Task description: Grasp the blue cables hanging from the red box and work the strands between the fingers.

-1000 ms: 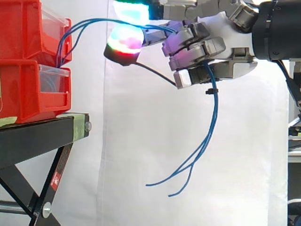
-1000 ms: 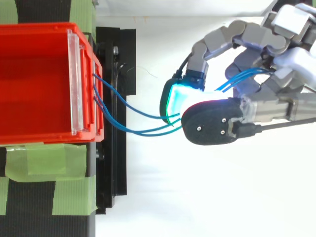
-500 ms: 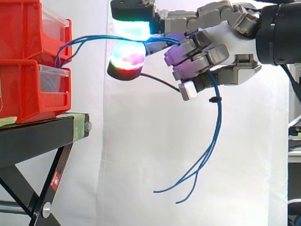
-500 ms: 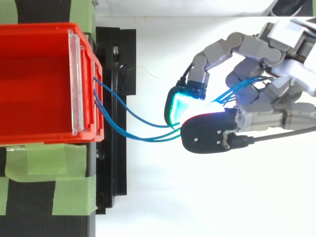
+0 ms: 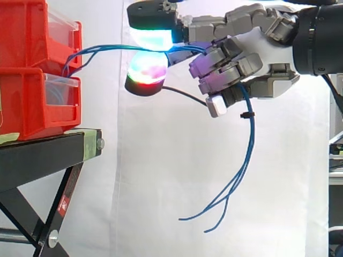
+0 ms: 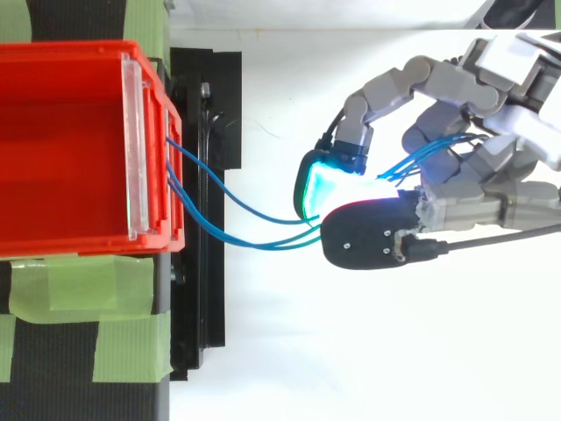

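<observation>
Side view: the hand (image 5: 262,51) is clamped on the blue cables (image 5: 112,47), which run from the red box (image 5: 32,101) beyond its fingertips and dangle below its palm; the grasp looks done, working the strands is left

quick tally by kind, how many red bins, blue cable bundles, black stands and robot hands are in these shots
red bins: 2
blue cable bundle: 1
black stand: 1
robot hand: 1
total: 5
</observation>
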Robot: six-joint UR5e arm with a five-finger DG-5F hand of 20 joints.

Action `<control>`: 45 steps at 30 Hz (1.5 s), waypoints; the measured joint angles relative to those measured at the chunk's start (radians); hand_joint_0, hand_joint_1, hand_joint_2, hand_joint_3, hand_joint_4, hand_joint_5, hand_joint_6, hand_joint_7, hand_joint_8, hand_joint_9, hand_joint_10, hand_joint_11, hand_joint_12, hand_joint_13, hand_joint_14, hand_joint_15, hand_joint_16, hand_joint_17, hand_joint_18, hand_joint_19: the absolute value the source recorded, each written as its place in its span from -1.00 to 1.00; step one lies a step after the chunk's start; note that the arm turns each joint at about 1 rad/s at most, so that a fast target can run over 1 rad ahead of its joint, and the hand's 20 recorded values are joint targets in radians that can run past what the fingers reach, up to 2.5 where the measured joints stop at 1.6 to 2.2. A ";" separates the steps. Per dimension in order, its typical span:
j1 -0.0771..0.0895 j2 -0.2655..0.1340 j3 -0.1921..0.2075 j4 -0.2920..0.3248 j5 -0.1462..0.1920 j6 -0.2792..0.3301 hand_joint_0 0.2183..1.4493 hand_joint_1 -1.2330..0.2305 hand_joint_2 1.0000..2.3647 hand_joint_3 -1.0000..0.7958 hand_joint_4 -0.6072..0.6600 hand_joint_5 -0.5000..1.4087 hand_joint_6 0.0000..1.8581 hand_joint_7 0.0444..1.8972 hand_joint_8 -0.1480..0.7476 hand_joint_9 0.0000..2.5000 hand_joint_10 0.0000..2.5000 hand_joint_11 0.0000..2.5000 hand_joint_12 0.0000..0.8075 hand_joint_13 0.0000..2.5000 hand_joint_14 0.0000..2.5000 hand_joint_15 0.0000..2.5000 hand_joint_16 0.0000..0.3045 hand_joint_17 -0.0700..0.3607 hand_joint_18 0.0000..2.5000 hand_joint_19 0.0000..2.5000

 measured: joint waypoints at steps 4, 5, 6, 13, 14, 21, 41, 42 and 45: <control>0.000 0.000 0.000 -0.006 0.001 -0.001 0.45 -0.37 -0.97 0.24 -0.03 -0.30 0.35 -0.14 0.43 0.02 1.00 0.97 0.60 0.43 1.00 0.13 0.63 0.19 0.94 -0.59; 0.000 0.000 0.000 -0.006 0.001 -0.001 0.45 -0.38 -0.99 0.23 0.00 -0.30 0.35 -0.15 0.43 0.02 1.00 0.97 0.60 0.43 1.00 0.13 0.63 0.19 0.94 -0.59; 0.000 0.000 0.000 -0.006 0.001 -0.001 0.45 -0.38 -0.99 0.22 0.01 -0.30 0.35 -0.15 0.43 0.02 1.00 0.97 0.60 0.43 1.00 0.13 0.63 0.19 0.94 -0.59; 0.000 0.000 0.000 -0.006 0.000 -0.001 0.42 -0.37 -0.99 0.15 0.22 -0.33 0.34 -0.16 0.43 0.02 1.00 0.97 0.60 0.43 1.00 0.13 0.63 0.19 0.94 -0.59; 0.000 0.000 0.000 -0.006 0.000 -0.001 0.43 -0.37 -0.99 0.12 0.21 -0.33 0.35 -0.17 0.43 0.02 1.00 0.97 0.60 0.43 1.00 0.13 0.63 0.19 0.94 -0.59; 0.000 0.000 0.000 -0.006 0.000 -0.001 0.41 -0.33 -1.00 0.14 0.24 -0.34 0.39 -0.19 0.43 0.02 1.00 0.97 0.60 0.43 1.00 0.13 0.63 0.19 0.94 -0.59; 0.000 0.000 0.001 -0.012 -0.005 0.000 0.37 -0.27 -0.98 -0.38 0.23 -0.39 -0.27 -0.05 0.43 0.02 1.00 0.97 0.60 0.43 1.00 0.13 0.63 0.19 0.94 -0.59; 0.000 0.000 0.001 -0.012 -0.005 0.000 0.40 -0.28 -0.97 -0.30 0.22 -0.40 -0.23 -0.07 0.43 0.02 1.00 0.97 0.60 0.43 1.00 0.13 0.63 0.19 0.94 -0.59; 0.000 0.000 0.001 -0.011 -0.003 0.000 0.53 -0.30 -0.98 -0.09 0.17 -0.47 0.03 -0.18 0.43 0.02 1.00 0.97 0.60 0.43 1.00 0.13 0.63 0.19 0.94 -0.59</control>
